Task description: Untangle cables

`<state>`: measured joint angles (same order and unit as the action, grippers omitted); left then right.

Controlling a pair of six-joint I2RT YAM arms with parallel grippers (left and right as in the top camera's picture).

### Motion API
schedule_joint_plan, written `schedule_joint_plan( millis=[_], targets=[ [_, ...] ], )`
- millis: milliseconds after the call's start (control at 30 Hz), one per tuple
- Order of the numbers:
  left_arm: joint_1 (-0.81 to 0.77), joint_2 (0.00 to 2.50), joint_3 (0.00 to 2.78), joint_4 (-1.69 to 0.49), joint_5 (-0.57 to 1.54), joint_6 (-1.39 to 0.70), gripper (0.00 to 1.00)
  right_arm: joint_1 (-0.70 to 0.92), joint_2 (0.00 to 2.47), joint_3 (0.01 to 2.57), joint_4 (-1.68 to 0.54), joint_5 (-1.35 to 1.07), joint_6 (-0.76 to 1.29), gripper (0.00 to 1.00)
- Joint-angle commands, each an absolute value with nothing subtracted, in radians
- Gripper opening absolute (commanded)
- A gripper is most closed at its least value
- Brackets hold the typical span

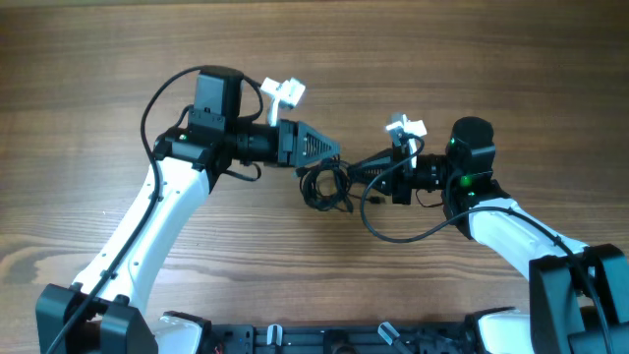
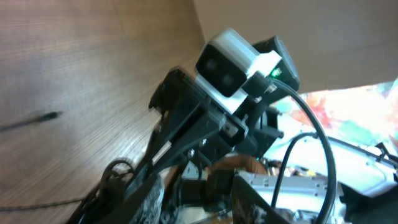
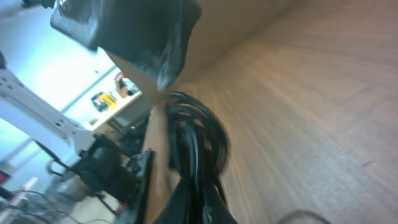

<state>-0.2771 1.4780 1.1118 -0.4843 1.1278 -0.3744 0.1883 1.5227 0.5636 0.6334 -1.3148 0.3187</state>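
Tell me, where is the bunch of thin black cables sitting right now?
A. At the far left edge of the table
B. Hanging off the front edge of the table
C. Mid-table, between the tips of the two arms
C: the overhead view shows the cables bunched in the air above mid-table, with the left gripper and right gripper meeting over them.

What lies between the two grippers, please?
The bunched cables lie between the left gripper and the right gripper, clearest in the overhead view.
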Motion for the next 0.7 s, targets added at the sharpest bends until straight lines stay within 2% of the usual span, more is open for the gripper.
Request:
schedule_joint_plan(
  millis=[0,200,300,400,500,667],
  targets=[
    [-0.279,1.457,1.117,-0.429,1.024,-0.435,0.37,0.181,1.539,0.571,0.653,-1.432,0.473,0.04],
    [-0.365,1.457,1.117,-0.492,0.645,-0.402,0.39,0.146,1.539,0.571,0.654,-1.468,0.583,0.04],
    [-0.414,1.457,1.117,-0.498,0.596,-0.326,0.44,0.146,1.539,0.571,0.651,-1.467,0.583,0.04],
    [-0.449,1.457,1.117,-0.489,0.566,-0.292,0.54,0.146,1.539,0.571,0.649,-1.407,0.632,0.04],
    [-0.441,1.457,1.117,-0.486,0.554,-0.292,0.53,0.146,1.539,0.571,0.650,-1.317,0.785,0.04],
    [-0.422,1.457,1.117,-0.487,0.484,-0.292,0.51,0.146,1.539,0.571,0.650,-1.302,0.983,0.04]
  ],
)
